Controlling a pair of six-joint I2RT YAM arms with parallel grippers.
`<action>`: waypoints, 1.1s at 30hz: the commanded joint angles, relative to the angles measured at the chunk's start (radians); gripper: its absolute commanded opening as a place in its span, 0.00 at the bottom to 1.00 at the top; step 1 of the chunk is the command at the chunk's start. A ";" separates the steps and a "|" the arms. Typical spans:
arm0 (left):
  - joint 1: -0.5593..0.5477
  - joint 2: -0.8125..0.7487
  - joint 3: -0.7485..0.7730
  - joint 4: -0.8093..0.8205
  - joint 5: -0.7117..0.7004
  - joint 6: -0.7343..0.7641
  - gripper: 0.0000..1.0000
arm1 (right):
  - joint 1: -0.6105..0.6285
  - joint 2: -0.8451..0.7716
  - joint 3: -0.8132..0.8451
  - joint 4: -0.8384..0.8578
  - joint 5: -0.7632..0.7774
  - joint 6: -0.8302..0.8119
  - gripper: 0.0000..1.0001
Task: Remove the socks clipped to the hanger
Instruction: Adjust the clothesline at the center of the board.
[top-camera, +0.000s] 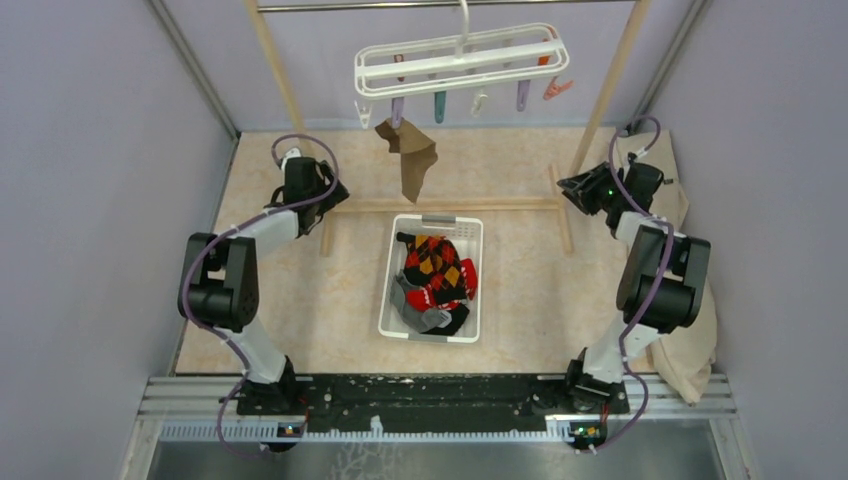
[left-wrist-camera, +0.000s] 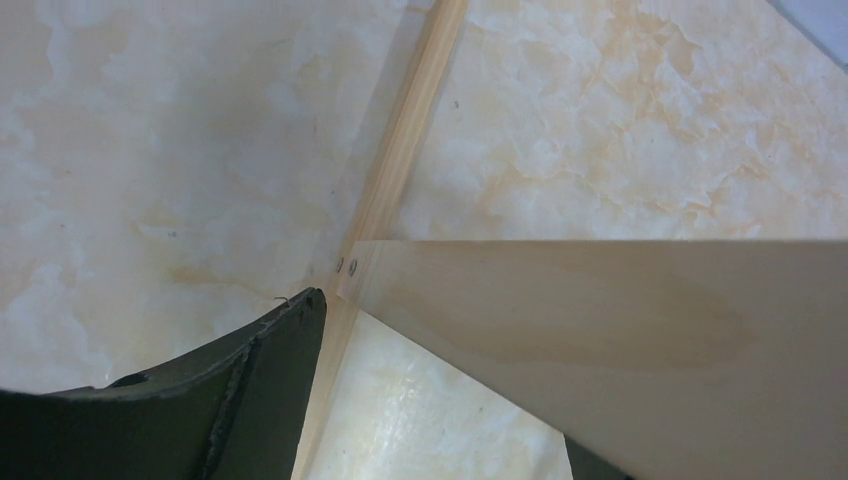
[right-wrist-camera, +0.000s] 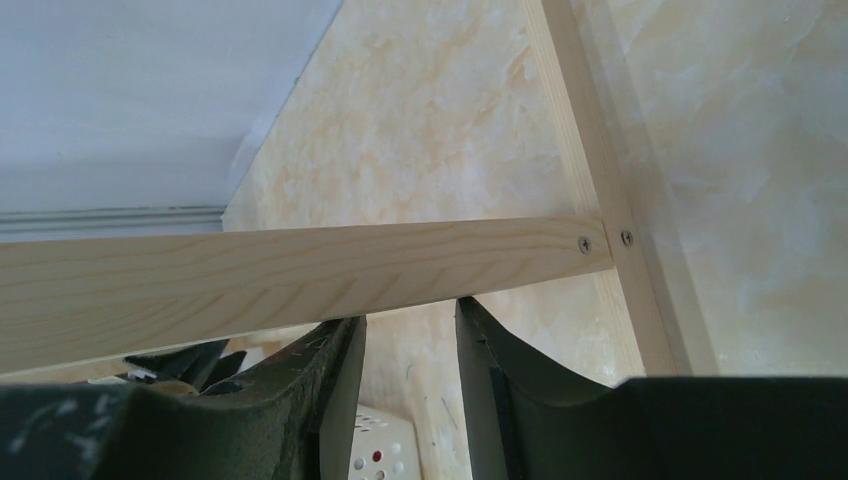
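Note:
The white hanger (top-camera: 460, 60) hangs by its hook from the top rail, with pastel clips dangling under it. One brown sock (top-camera: 413, 155) is clipped at its left side and hangs down. Several socks (top-camera: 435, 275), red patterned, argyle and grey, lie in the white basket (top-camera: 392, 300). My left gripper (top-camera: 335, 188) is low by the rack's left foot, open and empty; in the left wrist view (left-wrist-camera: 440, 380) a wooden strut hides its right finger. My right gripper (top-camera: 568, 188) is low by the rack's right foot; in the right wrist view (right-wrist-camera: 410, 320) it is partly shut and empty.
The wooden rack's base bar (top-camera: 450, 205) crosses between both grippers, with slanted uprights (top-camera: 275, 70) at left and right. A wooden strut (right-wrist-camera: 300, 270) runs just past my right fingertips. A large beige cloth (top-camera: 690, 340) lies by the right wall. The basket's corner (right-wrist-camera: 385, 450) shows between my right fingers.

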 joint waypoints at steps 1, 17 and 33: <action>0.027 0.035 0.052 0.015 0.027 0.000 0.85 | -0.011 0.046 0.092 0.065 0.008 0.025 0.38; 0.033 0.120 0.141 0.044 0.073 0.026 0.86 | 0.039 0.126 0.178 0.072 0.012 0.036 0.38; 0.025 -0.180 0.054 -0.116 0.162 0.024 0.97 | 0.104 -0.249 -0.093 0.002 0.030 -0.036 0.56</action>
